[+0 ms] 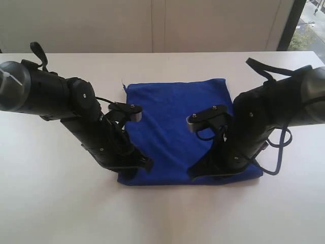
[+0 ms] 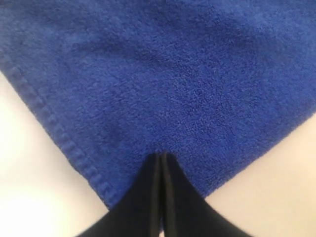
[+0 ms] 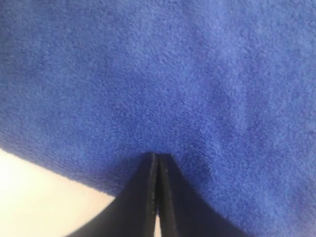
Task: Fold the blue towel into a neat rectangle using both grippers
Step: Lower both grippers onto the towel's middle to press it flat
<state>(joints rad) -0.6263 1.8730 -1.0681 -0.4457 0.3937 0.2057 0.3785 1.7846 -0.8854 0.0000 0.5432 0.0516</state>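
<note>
Blue towel (image 1: 175,112) is laid flat on the white counter (image 1: 162,218). Left pincer (image 2: 161,158) and right pincer (image 3: 158,157) are closed, left tips set at its near-left corner, right tips at its near edge, well in from the near-right corner. Pinched cloth cannot be confirmed. Risk: on lifting, a corner may be dropped and the fold skewed.

The white flat counter (image 1: 51,203) is open along its left and right edges and along the edge nearest the camera. A bulky black left arm (image 1: 96,132) and right arm (image 1: 254,127) slant over the deep-blue soft square towel (image 1: 172,112). The closed left pincer (image 1: 144,165) and right pincer (image 1: 195,172) sit at its near-left corner and over its near edge, short of the near-right corner, respectively, with a lane between them.
</note>
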